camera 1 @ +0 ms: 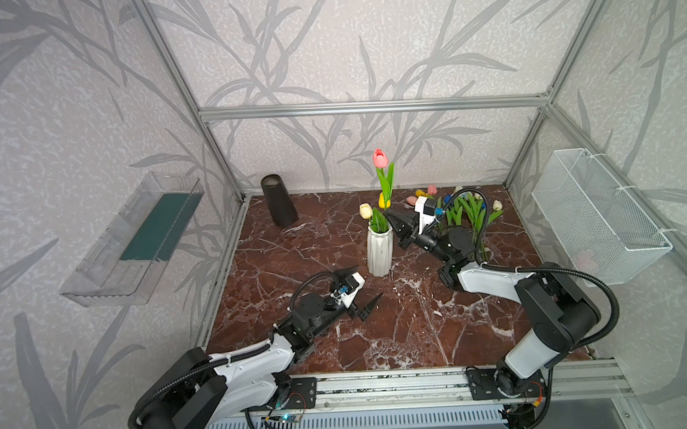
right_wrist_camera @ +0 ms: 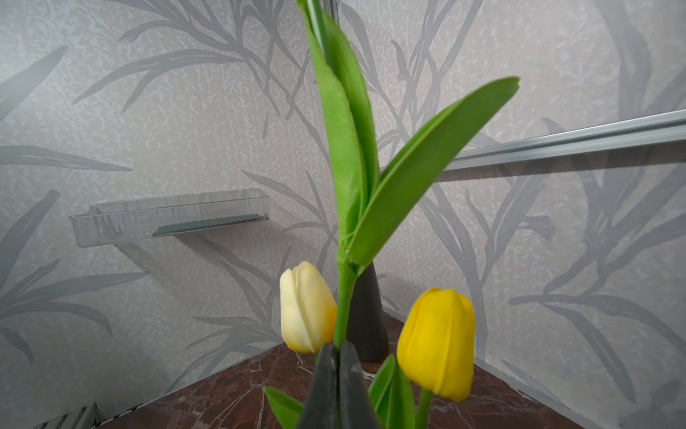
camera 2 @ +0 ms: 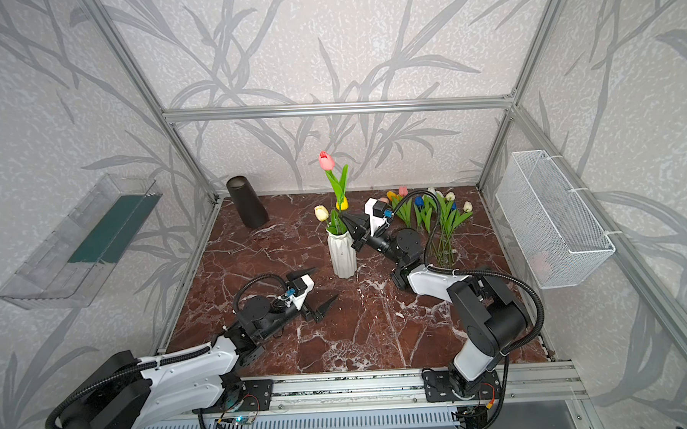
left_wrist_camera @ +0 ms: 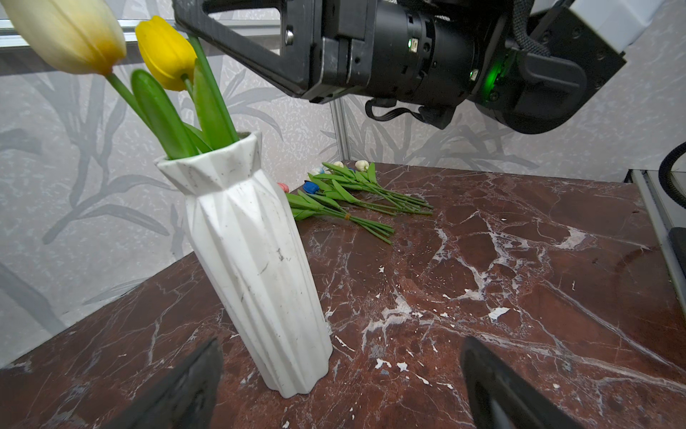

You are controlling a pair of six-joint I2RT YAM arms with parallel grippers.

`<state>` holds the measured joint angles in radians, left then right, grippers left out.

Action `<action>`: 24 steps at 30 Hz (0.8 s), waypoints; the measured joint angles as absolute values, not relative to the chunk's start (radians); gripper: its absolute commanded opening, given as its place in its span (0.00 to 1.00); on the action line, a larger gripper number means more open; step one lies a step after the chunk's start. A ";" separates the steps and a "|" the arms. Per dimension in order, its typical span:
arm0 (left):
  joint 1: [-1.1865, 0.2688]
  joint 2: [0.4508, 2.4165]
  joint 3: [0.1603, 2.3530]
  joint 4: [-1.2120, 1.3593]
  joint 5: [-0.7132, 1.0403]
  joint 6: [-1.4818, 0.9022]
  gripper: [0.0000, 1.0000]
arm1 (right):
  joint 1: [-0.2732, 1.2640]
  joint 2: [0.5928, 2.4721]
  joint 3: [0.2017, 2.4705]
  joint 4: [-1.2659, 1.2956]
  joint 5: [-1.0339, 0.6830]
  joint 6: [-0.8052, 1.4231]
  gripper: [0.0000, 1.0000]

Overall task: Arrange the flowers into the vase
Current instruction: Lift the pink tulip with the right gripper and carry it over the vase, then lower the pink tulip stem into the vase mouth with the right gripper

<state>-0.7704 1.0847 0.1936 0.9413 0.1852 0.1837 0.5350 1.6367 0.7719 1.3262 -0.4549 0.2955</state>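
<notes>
Pinching the pink tulip (camera 1: 380, 158) by its thin stem just above the faceted white vase (camera 1: 380, 253), my right tool (camera 1: 390, 216) holds it upright beside a cream tulip (camera 1: 366, 210) and a yellow tulip (camera 1: 385, 201). My left tool (camera 1: 368, 283) is spread wide near the vase's foot; loose tulips (camera 1: 467, 214) lie on the marble bench (camera 1: 379, 341) beyond the vase.
</notes>
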 measured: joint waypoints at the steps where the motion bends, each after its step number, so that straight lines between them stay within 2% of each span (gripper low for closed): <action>1: -0.770 1.085 0.194 0.941 0.185 0.184 0.99 | 0.536 1.635 0.767 1.323 -0.455 0.290 0.00; 12: -0.770 1.085 0.194 0.941 0.185 0.184 0.99 | 0.559 1.604 0.725 1.273 -0.449 0.192 0.01; 19: -0.771 1.090 0.194 0.934 0.185 0.184 0.99 | 0.560 1.571 0.705 1.230 -0.440 0.159 0.12; 24: -0.771 1.097 0.194 0.933 0.185 0.184 0.99 | 0.560 1.549 0.705 1.192 -0.427 0.141 0.13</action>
<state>-0.7708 1.0966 0.1936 0.9329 0.1852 0.1841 0.5602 1.5486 0.7052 1.1919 -0.4271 0.1406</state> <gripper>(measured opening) 0.993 0.127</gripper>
